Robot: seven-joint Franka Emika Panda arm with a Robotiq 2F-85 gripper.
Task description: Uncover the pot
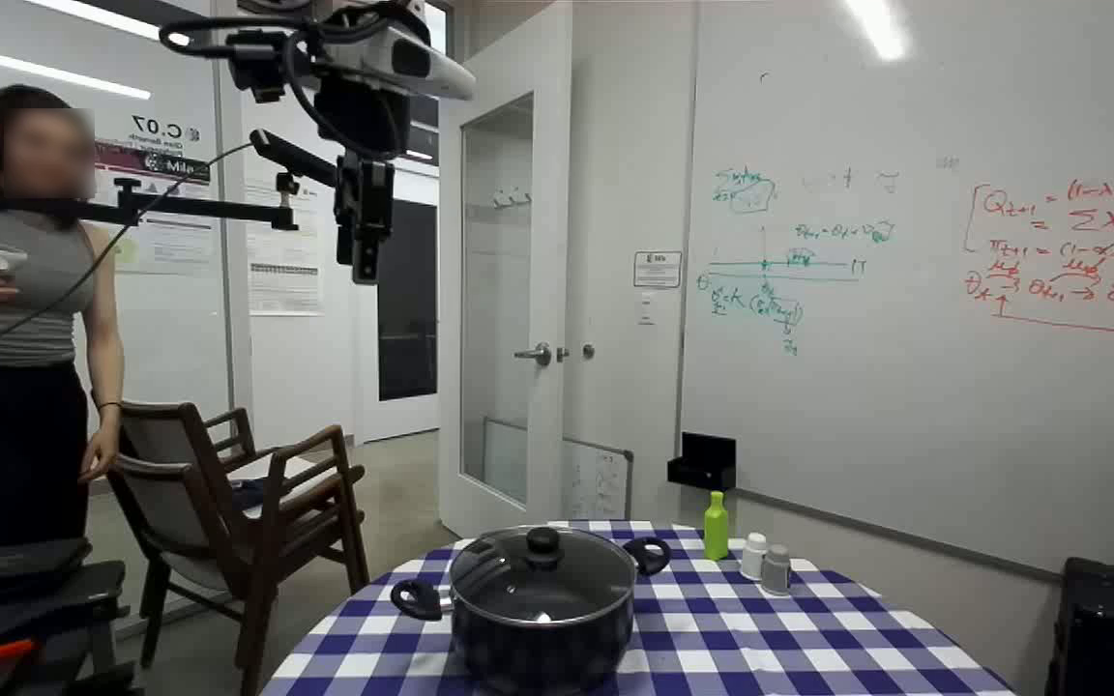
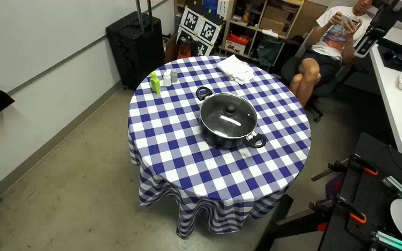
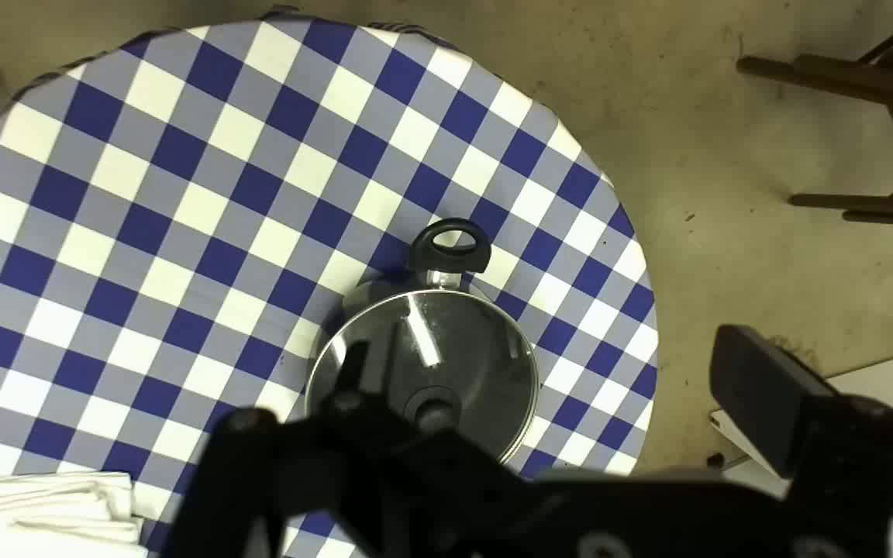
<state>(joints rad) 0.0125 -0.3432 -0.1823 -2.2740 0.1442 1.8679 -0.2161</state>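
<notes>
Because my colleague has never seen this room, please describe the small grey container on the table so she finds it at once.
Find the round, blue-checked tablecloth, then the green bottle near its edge. In both exterior views, a white container stands right of the bottle, then the grey container. Of these three, only it is grey.
</notes>
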